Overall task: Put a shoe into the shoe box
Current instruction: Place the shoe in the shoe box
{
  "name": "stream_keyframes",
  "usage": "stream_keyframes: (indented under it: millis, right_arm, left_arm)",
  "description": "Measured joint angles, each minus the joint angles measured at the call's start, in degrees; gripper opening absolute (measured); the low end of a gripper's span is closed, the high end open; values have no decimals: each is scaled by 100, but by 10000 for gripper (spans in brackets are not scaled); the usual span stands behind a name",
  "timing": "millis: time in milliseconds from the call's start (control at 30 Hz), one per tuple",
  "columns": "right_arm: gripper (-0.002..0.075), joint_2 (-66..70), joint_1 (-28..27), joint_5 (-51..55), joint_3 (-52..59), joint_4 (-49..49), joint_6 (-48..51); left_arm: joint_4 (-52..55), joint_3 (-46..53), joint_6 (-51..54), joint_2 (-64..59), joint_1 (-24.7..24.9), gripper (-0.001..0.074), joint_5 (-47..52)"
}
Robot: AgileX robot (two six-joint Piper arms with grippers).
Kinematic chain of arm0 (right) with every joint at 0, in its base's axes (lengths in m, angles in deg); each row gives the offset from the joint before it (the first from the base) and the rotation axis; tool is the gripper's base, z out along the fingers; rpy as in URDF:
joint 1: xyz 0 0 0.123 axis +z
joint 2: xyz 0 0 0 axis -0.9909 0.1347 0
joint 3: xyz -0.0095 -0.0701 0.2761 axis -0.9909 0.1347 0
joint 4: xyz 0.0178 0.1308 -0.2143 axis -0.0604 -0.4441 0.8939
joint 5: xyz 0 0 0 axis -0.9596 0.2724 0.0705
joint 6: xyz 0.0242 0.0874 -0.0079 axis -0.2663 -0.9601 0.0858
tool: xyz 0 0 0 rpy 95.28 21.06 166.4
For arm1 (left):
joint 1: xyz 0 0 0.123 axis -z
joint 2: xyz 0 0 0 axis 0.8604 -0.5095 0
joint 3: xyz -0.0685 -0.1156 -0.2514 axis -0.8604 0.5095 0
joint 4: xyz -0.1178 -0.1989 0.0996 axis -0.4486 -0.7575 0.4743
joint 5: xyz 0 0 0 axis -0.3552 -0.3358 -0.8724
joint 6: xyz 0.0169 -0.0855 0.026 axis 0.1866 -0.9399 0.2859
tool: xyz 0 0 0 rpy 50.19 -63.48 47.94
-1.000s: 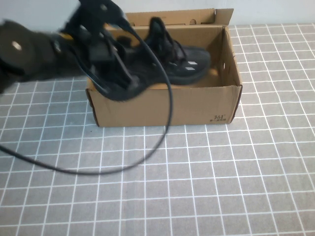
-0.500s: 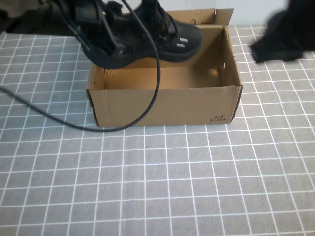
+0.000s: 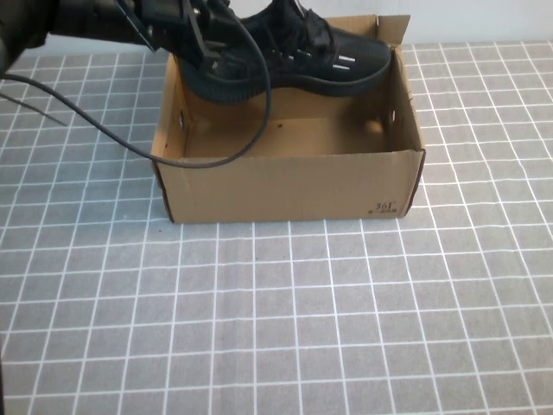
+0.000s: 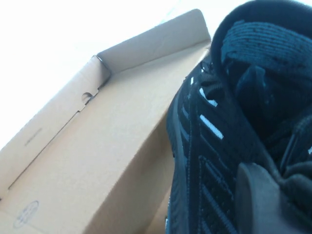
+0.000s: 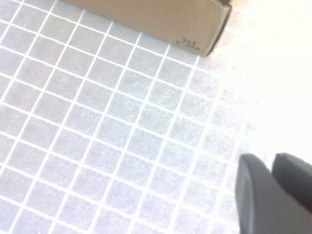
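- From the high view I see the black knit sneaker [image 3: 298,56] with short white dashes on its side held above the rear of the open brown corrugated cardboard shoe box [image 3: 289,186], heel toward my left, toe reaching the box's right wall.
- The left claw [image 3: 194,39] sits at the sneaker's heel end, clamped on it; a black cable [image 3: 251,130] loops down from it over the box's front wall.
- The box stands on the grey worktop [image 3: 285,320] with its white grid lines; a small dark "361" print [image 3: 385,207] marks its front right corner.
- The left wrist view gives me what the high one cannot: the sneaker's collar and laces close up [image 4: 243,126], a dark finger [image 4: 263,200] pressed at the shoe, and the box's raised flap lid [image 4: 97,126] just behind.
- The right wrist view alone shows the right claw [image 5: 270,190], closed together with nothing in it, over the worktop well in front of the box corner.
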Motion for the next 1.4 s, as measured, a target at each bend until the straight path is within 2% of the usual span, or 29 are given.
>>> stream_keyframes:
  millis: [367,667,1400]
  right_arm:
    - [49,-172,0,146,127,163,-192]
    - [-10,-172,0,172,127,178,-300]
    - [-16,-172,0,430,127,-49,-322]
  left_arm:
    - [-219,-938,272,-1088,-70,34,771]
    - [-379,-998,708,-1410,-70,34,695]
    - [-551,-998,1265,-1726,-70,35,203]
